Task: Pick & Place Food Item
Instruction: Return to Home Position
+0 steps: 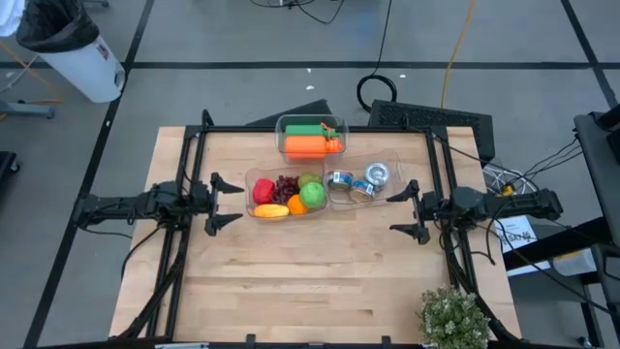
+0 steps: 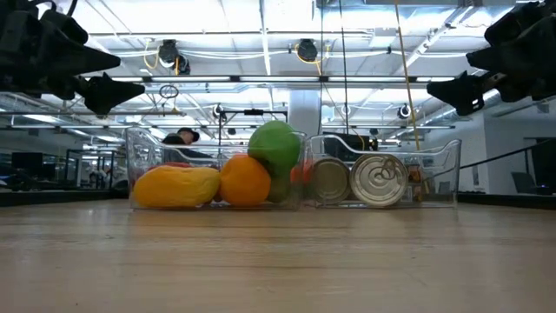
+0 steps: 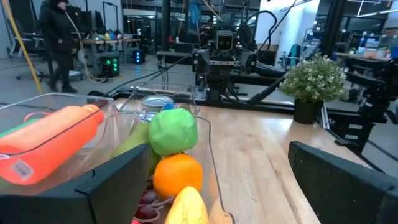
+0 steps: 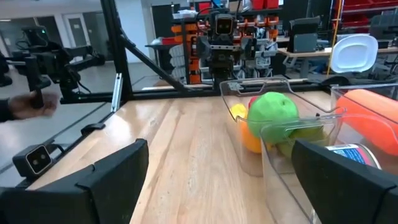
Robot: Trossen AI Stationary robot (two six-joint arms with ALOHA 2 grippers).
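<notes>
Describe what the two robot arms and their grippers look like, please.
The left arm and the right arm are both black, slim and jointed, and dark cables seem to trail from them. The left gripper and the right gripper each have two dark, wedge-shaped fingers. A small wrist camera sits on the right arm. No markings are legible.

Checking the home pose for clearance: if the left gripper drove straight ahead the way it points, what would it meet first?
The fruit bin, seen from above. The low view, though, shows the left gripper above its rim, so it may well clear the green apple too.
</notes>
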